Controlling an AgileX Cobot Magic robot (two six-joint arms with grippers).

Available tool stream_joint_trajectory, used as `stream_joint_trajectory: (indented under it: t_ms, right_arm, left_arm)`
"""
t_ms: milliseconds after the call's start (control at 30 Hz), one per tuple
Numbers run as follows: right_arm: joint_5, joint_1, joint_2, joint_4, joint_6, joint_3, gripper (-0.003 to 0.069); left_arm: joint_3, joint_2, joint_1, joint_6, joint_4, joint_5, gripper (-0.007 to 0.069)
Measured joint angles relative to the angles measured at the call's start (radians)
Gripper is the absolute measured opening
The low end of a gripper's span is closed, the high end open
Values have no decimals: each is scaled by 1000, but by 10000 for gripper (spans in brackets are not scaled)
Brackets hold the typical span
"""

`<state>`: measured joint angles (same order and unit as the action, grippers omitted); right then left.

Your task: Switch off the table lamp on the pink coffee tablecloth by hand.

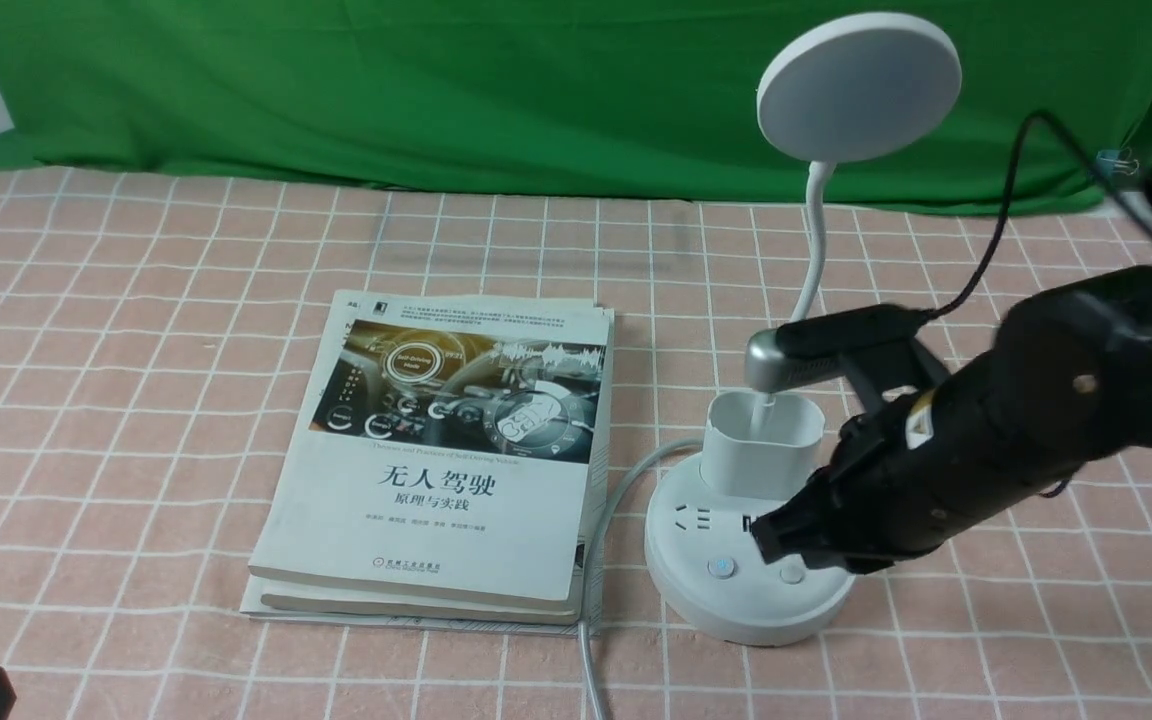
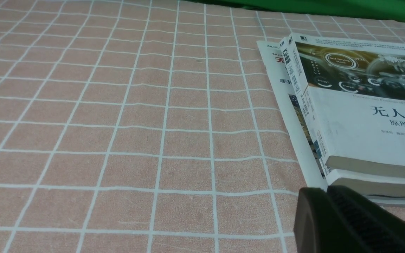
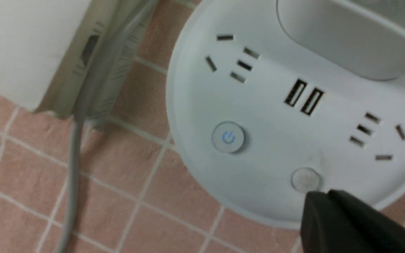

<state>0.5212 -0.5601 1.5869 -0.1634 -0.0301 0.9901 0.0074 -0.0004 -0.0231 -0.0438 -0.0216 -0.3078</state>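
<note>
Right wrist view: bulky black right hand [image 3: 323, 198], jaws closed, just beside plain round button [image 3: 305, 179] of white plastic table lamp [image 3: 287, 119]; likely about to move away. Left hand [image 2: 325, 196] jaws closed.

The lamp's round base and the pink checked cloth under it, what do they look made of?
Lamp base: probably moulded plastic, white and smooth with a soft sheen, sockets cut cleanly in. Cloth: likely a woven fabric, matt, lying in slight ripples.
</note>
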Motion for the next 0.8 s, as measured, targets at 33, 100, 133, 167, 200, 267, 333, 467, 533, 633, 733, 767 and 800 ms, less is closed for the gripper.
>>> stream_joint_trajectory:
  t_ms: [33,100,133,167,200,267,333,467,533,633,733,767,800]
  right_arm:
    - [22,0,-63,1,12,-20,59]
    - [53,0,-135,3,23,-51,59]
    - [56,0,-142,3,23,-51,59]
    - [72,0,-178,4,24,-68,59]
    - [109,0,-232,4,25,-92,61]
    - [150,0,-279,4,25,-104,64]
    - [191,0,-326,4,24,-109,68]
    - [201,0,-391,4,23,-109,77]
    - [190,0,-409,4,23,-109,82]
    - [157,0,-430,5,23,-110,85]
    - [133,0,-471,19,24,-116,71]
    - [107,0,-511,35,30,-134,47]
    - [79,0,-549,50,41,-158,38]
  left_arm:
    - [0,0,0,0,0,0,6]
    - [0,0,0,0,0,0,6]
    - [0,0,0,0,0,0,6]
    - [0,0,0,0,0,0,6]
    - [0,0,0,0,0,0,6]
    - [0,0,0,0,0,0,6]
    - [0,0,0,0,0,0,6]
    - [0,0,0,0,0,0,6]
    - [0,0,0,0,0,0,6]
    - [0,0,0,0,0,0,6]
    - [0,0,0,0,0,0,6]
    - [0,0,0,0,0,0,6]
    - [0,0,0,0,0,0,6]
